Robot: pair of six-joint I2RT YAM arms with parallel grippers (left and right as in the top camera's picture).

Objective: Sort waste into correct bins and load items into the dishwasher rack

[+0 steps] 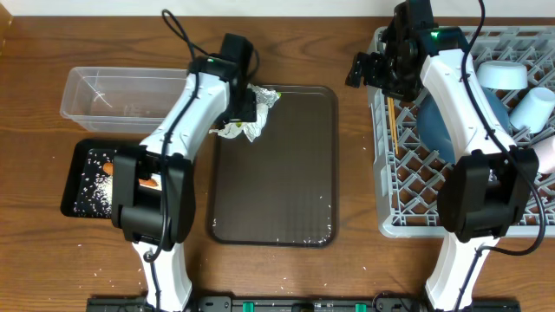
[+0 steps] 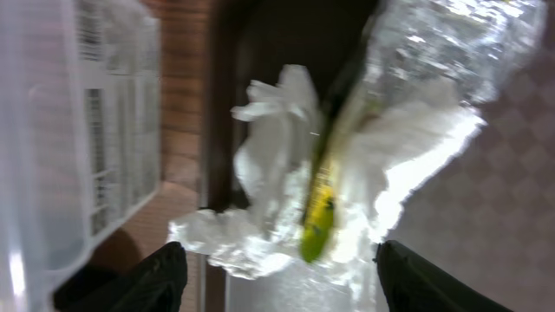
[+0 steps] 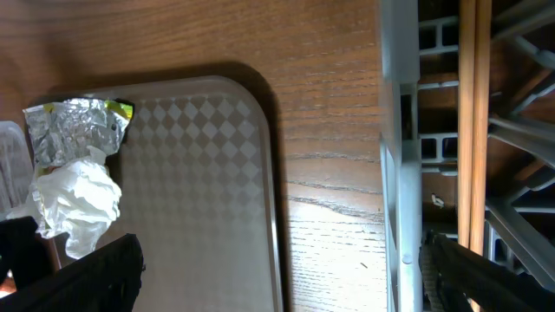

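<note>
Hovering with jaws spread wide, the left gripper (image 2: 284,279) straddles the crumpled tissue (image 2: 269,165) and foil wrapper (image 2: 442,43), both likely featherlight and crushable, best pinched across their bunched middle.

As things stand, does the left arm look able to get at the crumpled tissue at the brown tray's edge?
Probably yes. The left gripper hangs right over the tissue, jaws open either side of it, nothing between. The wrapper lies against the tissue and might get pinched too.
</note>
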